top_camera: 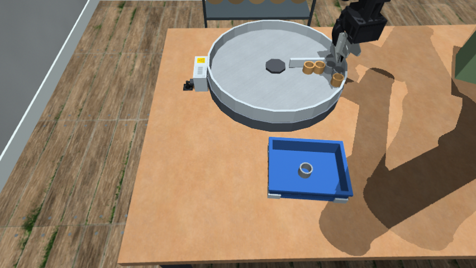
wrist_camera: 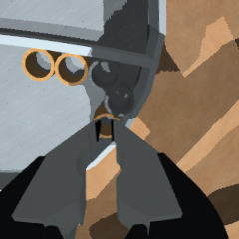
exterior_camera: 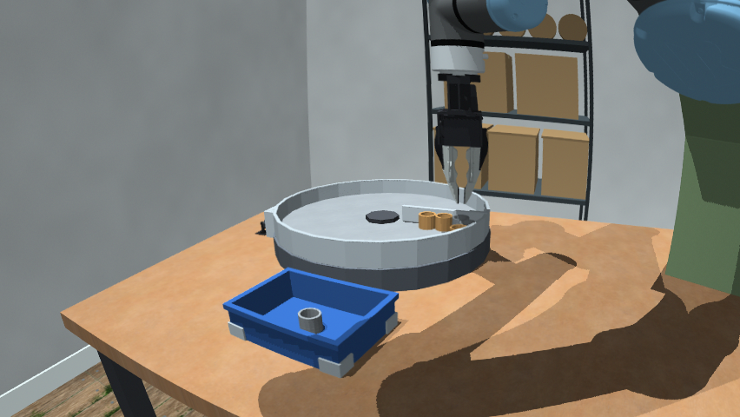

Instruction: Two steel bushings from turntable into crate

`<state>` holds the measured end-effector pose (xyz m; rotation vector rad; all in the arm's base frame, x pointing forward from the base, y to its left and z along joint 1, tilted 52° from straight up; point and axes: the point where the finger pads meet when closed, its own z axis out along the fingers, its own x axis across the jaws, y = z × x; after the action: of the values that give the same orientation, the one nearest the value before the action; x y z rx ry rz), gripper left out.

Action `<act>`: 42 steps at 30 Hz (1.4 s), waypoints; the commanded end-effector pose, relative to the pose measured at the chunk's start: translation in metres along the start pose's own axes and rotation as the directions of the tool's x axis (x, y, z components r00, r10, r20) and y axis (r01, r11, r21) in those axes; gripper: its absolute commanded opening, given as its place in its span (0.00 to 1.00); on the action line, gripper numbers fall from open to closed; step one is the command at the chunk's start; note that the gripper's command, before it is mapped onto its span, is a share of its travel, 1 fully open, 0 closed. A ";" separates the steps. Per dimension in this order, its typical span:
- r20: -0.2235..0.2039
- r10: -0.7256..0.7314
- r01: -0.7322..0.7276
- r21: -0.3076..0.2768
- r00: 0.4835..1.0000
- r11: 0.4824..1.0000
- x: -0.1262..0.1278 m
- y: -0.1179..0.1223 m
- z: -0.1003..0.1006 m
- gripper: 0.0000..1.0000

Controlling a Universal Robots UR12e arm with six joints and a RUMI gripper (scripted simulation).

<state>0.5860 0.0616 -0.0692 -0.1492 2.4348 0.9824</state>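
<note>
One grey steel bushing (top_camera: pixel 305 170) stands upright on the floor of the open blue rectangular crate (top_camera: pixel 346 173), roughly mid-floor, apart from all four walls. Two more dark grey steel sleeves (wrist_camera: pixel 120 98) lie in shadow on the round grey turntable (top_camera: pixel 253 86), just inside its rim at the right edge; their outlines are hard to resolve. Three brass-coloured bushings stay on the turntable: a touching pair (top_camera: pixel 313 67) against the grey straight guide bar (top_camera: pixel 298 62), and a single one (top_camera: pixel 337 80) near the rim. The black two-jaw gripper (exterior_camera: pixel 461 196) hangs vertically above the shadowed sleeves, jaws drawn nearly together with nothing between them. The crate sits on the tan wooden table (top_camera: pixel 206 173) in front of the turntable, well apart from the gripper.
</note>
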 end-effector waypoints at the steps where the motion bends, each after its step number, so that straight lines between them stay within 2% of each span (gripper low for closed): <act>1: 0.001 0.000 0.000 0.000 1.000 1.000 0.000 0.000 0.000 0.06; 29: 0.001 0.000 0.000 0.000 1.000 1.000 0.000 0.000 0.000 0.06; 35: 0.001 0.000 0.000 0.000 1.000 1.000 0.000 0.000 0.021 0.06; 42: 0.001 0.000 0.000 0.000 1.000 1.000 0.000 0.000 0.023 0.06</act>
<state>0.5942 0.0756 -0.0819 -0.1506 2.4349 0.9841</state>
